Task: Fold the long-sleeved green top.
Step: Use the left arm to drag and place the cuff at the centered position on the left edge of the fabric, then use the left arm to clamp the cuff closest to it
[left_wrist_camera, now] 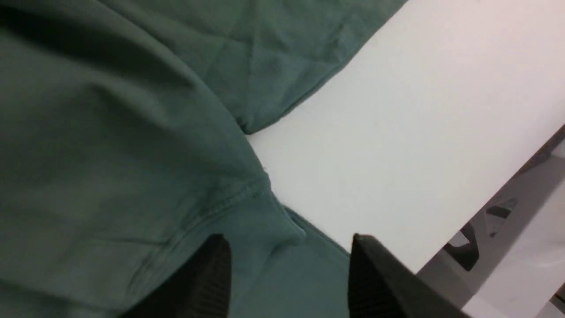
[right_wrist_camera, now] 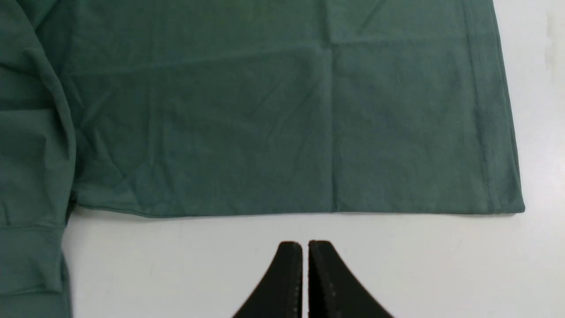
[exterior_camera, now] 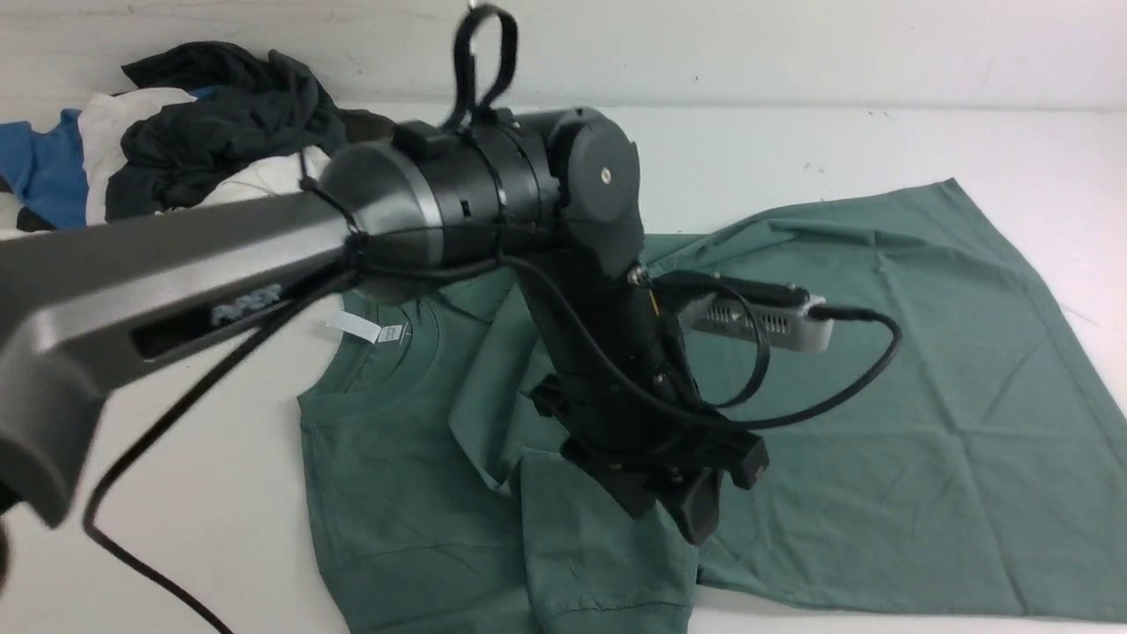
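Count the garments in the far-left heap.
3 distinguishable: a blue garment at the left edge, a white garment beside it, a black garment on top; others may be hidden underneath.

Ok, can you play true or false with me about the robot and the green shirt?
1. The right tool is shut. True.
2. The left tool is squeezing the green top. False: it is open, its jaws apart over a sleeve.
3. A white tag shows at the neck. True.
4. The pile of other clothes lies on the green top. False: it sits apart from it, at the far left of the table.
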Controlling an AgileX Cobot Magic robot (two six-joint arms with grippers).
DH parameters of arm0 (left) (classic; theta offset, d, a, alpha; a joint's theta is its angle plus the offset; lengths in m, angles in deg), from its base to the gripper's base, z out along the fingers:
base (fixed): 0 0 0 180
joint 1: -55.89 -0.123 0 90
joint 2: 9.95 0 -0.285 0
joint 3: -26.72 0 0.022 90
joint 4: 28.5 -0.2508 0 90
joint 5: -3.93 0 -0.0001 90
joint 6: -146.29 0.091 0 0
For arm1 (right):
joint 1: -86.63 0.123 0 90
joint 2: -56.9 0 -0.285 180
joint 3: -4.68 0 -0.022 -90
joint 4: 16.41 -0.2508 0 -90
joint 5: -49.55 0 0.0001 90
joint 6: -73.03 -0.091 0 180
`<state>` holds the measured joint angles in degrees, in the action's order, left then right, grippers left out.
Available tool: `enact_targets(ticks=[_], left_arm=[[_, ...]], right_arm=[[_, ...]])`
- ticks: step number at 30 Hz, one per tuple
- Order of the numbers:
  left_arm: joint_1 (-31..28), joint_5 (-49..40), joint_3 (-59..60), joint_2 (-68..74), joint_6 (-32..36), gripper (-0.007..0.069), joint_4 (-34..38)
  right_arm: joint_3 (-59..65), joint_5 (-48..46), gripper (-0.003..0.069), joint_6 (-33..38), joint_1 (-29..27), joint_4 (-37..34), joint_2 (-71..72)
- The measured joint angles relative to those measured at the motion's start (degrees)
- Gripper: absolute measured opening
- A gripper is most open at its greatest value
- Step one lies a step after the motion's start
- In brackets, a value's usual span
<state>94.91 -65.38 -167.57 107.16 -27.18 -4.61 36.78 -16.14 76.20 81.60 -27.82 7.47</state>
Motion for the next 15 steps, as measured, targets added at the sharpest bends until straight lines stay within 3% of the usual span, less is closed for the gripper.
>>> enact_targets(ticks=[7, 15], left_arm=[[-6.39, -0.18, 6.73, -10.68, -8.98, 0.0396, -14.9], [-9.11, 0.1, 29.83, -11.74, -15.05, 0.0396, -16.52]], right_arm=[[0.0, -0.08, 0.0013, -0.06, 0.0, 0.0, 0.0], [0.0, -0.21, 0.0013, -0.06, 0.0, 0.0, 0.0]])
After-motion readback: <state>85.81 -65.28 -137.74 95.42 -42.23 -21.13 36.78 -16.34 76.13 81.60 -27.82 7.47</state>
